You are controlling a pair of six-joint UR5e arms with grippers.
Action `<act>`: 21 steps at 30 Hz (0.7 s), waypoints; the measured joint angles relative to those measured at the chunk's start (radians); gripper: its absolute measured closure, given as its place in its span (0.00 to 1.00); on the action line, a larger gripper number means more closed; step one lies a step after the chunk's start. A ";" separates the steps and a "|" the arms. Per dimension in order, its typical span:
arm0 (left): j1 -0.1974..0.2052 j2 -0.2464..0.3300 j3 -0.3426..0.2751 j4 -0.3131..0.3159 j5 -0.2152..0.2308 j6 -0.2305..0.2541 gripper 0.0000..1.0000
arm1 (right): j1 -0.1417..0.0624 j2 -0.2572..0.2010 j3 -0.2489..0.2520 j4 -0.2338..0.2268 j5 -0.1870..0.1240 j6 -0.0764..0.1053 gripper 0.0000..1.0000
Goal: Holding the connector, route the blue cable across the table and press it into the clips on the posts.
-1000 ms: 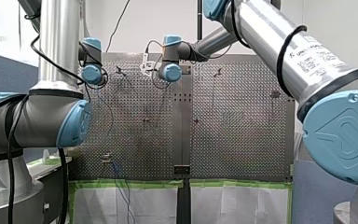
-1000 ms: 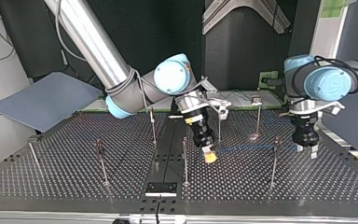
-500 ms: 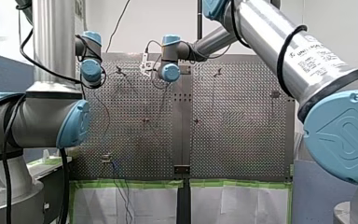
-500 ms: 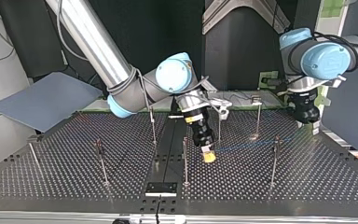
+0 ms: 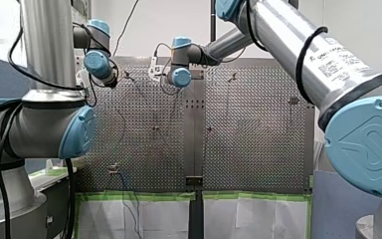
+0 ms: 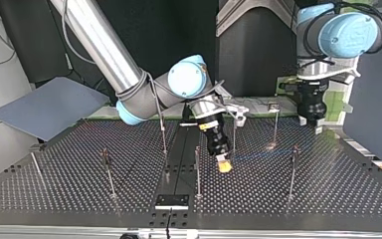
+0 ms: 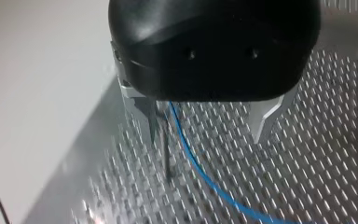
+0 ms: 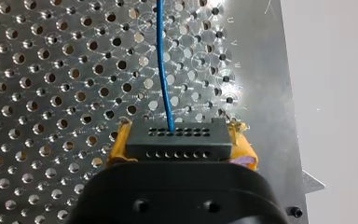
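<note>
My right gripper (image 6: 224, 167) is clenched on the black connector (image 8: 176, 139), with a yellow pad (image 8: 242, 149) against each of its sides. The connector's front face has two rows of small holes. It sits low over the perforated tabletop (image 8: 51, 70). The blue cable (image 8: 163, 70) leaves that face and runs straight ahead of the connector. Beside the cable, near the plate's edge, are small etched letters, U and V among them.

My left gripper (image 7: 205, 135) is well apart from the connector and raised. Its metal fingers (image 7: 265, 116) are spread and grasp nothing. The cable passes below and between them, just beside a thin post (image 7: 167, 158).

A white label (image 5: 335, 59) on my right arm reads Universal Robots only in part.
</note>
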 joint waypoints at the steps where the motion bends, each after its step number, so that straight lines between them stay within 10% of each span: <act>1: -0.003 0.007 0.000 0.000 0.008 0.004 0.00 | 0.000 0.000 0.000 0.000 0.001 0.000 1.00; 21: -0.072 0.030 0.012 0.010 0.077 0.169 0.00 | 0.000 0.000 0.000 0.007 0.019 -0.002 1.00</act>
